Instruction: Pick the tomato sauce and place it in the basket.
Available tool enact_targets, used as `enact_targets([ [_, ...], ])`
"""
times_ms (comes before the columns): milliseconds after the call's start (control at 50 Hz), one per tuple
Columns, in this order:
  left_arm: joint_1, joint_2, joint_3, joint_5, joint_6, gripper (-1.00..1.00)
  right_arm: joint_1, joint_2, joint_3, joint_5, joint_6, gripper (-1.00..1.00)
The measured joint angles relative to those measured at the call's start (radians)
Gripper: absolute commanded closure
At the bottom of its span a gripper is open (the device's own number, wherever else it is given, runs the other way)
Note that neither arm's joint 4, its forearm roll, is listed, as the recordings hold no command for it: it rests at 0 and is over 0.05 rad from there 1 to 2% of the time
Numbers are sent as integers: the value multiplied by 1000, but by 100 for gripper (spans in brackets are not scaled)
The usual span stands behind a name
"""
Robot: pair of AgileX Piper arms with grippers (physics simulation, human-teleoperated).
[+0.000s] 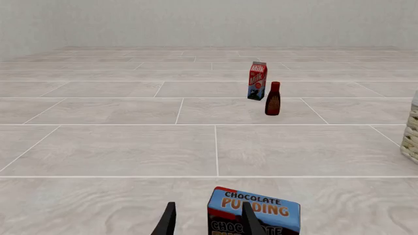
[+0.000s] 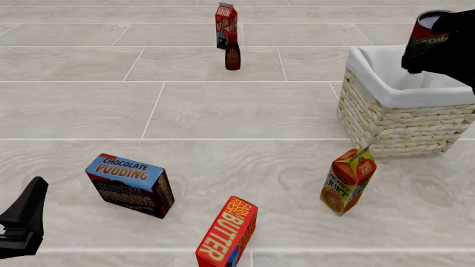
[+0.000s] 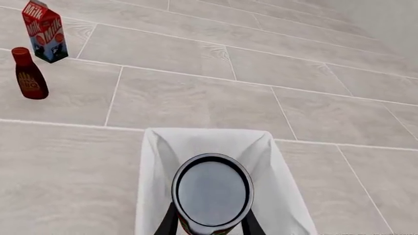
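The tomato sauce can (image 2: pixel 428 30), red label and dark grey lid, is held in my right gripper (image 2: pixel 430 50) above the far side of the basket (image 2: pixel 393 119), a beige wicker basket with white cloth lining. In the right wrist view the can's lid (image 3: pixel 212 191) sits between the fingers (image 3: pixel 168 223), directly over the basket's white lining (image 3: pixel 170 152). My left gripper (image 2: pixel 22 219) is open and empty at the near left. In the left wrist view its fingertips (image 1: pixel 168 220) stand just before the chocolate pudding box (image 1: pixel 258 210).
A milk carton (image 2: pixel 226 23) and a dark brown bottle (image 2: pixel 232 54) stand at the far middle. A chocolate pudding box (image 2: pixel 132 185), a butter box (image 2: pixel 228 233) and an orange juice carton (image 2: pixel 347 181) stand near the front.
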Motion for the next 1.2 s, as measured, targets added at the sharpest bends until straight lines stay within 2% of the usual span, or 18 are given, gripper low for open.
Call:
enact_targets([
  [1200,0,0,0,0,0,-100,-32,103,-63,28,21,100],
])
